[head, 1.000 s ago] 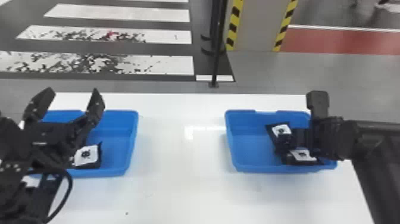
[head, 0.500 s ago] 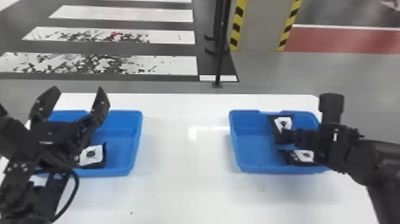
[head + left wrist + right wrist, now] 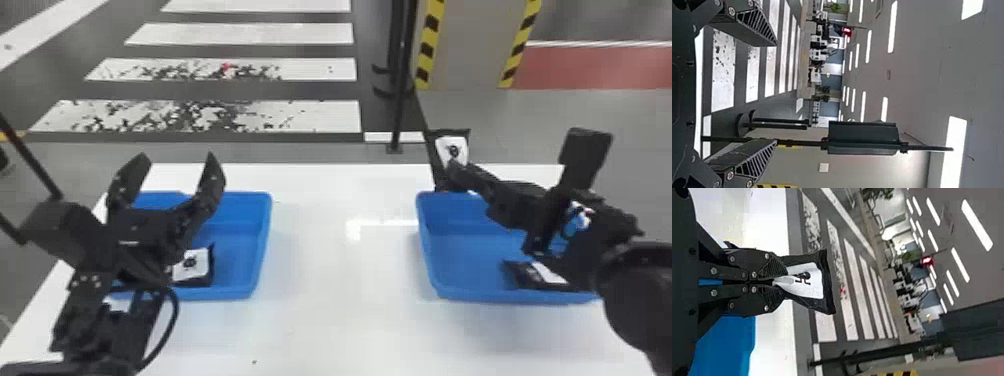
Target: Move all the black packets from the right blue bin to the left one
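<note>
My right gripper [image 3: 452, 167] holds a black packet with a white label [image 3: 451, 146] above the back edge of the right blue bin [image 3: 465, 260]. In the right wrist view the fingers of my right gripper [image 3: 774, 282] are closed on the end of that packet [image 3: 811, 280]. Another black packet [image 3: 530, 275] lies in the right bin's front right part, partly behind the right arm. My left gripper [image 3: 175, 165] is parked over the left blue bin [image 3: 255, 240]; in the left wrist view my left gripper [image 3: 775, 94] stands open and empty. One packet [image 3: 192, 265] lies in the left bin.
Both bins stand on a white table [image 3: 330, 280], with a stretch of tabletop between them. A thin black pole [image 3: 400, 100] rises from the floor behind the table. The left arm covers part of the left bin.
My right gripper has risen from inside the right bin with a packet pinched in it, now above the back rim. The left arm has stayed over its bin.
</note>
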### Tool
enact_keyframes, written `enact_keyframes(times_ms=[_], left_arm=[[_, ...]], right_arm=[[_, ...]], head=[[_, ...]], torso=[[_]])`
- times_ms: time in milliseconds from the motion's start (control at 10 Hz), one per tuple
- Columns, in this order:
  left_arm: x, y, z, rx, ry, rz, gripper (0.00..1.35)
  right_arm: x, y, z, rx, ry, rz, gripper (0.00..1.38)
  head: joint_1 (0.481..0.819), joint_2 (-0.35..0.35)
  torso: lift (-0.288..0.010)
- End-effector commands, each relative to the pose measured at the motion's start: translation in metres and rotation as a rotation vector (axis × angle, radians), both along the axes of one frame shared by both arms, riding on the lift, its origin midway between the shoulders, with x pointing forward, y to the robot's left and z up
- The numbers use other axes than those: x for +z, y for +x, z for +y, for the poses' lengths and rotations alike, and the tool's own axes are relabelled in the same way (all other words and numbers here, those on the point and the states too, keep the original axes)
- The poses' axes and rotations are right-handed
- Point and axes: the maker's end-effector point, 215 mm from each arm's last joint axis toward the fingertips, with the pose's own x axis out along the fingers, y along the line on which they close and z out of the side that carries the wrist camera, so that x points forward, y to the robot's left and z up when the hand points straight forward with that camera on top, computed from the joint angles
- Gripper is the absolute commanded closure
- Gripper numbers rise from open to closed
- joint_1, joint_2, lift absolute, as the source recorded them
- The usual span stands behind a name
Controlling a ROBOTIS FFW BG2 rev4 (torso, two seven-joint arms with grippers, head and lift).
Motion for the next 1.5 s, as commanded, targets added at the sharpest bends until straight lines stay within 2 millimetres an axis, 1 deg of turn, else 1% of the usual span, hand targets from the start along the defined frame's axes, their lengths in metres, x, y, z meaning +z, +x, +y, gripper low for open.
enact_keyframes(times_ms=[0, 100, 200, 300, 500, 600, 800, 1000, 1100, 1300, 1400], left_arm=[[-0.005, 0.003, -0.006, -0.017, -0.016, 0.022, 0.16], [-0.008, 0.005, -0.017, -0.046, -0.064, 0.036, 0.16], [-0.006, 0.007, -0.024, -0.070, -0.114, 0.037, 0.16], [-0.002, 0.008, -0.030, -0.101, -0.164, 0.034, 0.16], [-0.006, 0.014, -0.059, -0.209, -0.237, 0.080, 0.16], [-0.016, 0.017, -0.070, -0.249, -0.257, 0.127, 0.19], [-0.017, 0.017, -0.083, -0.293, -0.297, 0.146, 0.25], [-0.021, 0.015, -0.089, -0.313, -0.318, 0.164, 0.25], [-0.021, 0.015, -0.094, -0.329, -0.332, 0.167, 0.25], [-0.019, 0.016, -0.098, -0.339, -0.337, 0.167, 0.26], [-0.024, 0.016, -0.102, -0.349, -0.326, 0.186, 0.30]], right_arm=[[0.029, -0.019, 0.060, 0.125, 0.016, -0.063, 1.12], [0.037, -0.032, 0.098, 0.208, 0.056, -0.076, 1.12], [0.037, -0.042, 0.125, 0.266, 0.076, -0.071, 1.12], [0.035, -0.048, 0.146, 0.312, 0.087, -0.063, 1.12], [0.042, -0.061, 0.184, 0.388, 0.113, -0.074, 1.12], [0.046, -0.065, 0.197, 0.415, 0.121, -0.083, 1.12], [0.046, -0.075, 0.218, 0.463, 0.138, -0.073, 1.12], [0.041, -0.088, 0.237, 0.507, 0.156, -0.049, 1.12], [0.036, -0.097, 0.250, 0.537, 0.165, -0.031, 1.12], [0.034, -0.105, 0.264, 0.572, 0.166, -0.019, 1.12], [0.034, -0.107, 0.268, 0.580, 0.169, -0.017, 1.12]], head=[[0.658, 0.051], [0.648, 0.092], [0.643, 0.129], [0.643, 0.161], [0.643, 0.190], [0.643, 0.197], [0.647, 0.206], [0.654, 0.218], [0.657, 0.222], [0.670, 0.243], [0.672, 0.251]], torso=[[-0.140], [-0.140], [-0.140], [-0.140], [-0.140], [-0.140], [-0.140], [-0.140], [-0.140], [-0.140], [-0.140]])
